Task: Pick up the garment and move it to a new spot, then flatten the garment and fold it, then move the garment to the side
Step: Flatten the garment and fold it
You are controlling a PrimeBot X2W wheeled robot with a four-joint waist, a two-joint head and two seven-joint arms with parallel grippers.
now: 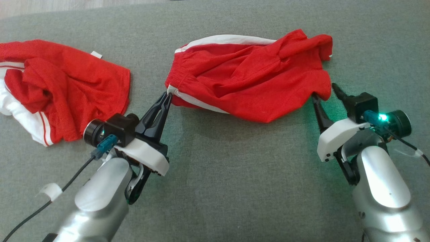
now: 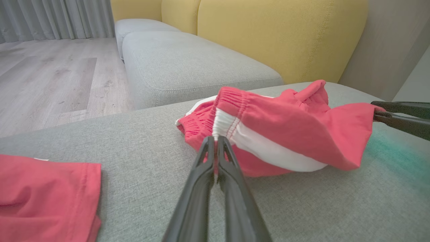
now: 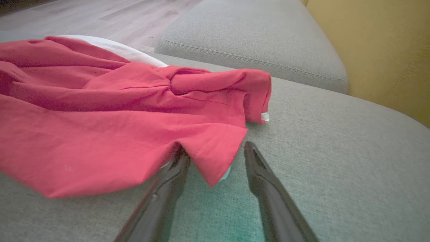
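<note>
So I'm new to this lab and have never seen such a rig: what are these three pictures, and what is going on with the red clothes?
It is a two-armed robot. One picture looks down from its head; the other two come from cameras on its wrists, looking along the dark fingers. On the grey cushion lie two red garments. The left gripper is pinched shut on the white-striped waistband corner of the red shorts. The right gripper stands open around the shorts' other corner, one finger under the cloth, not yet gripping. The second red garment lies crumpled to the left, untouched. Behind is a yellow sofa back.
</note>
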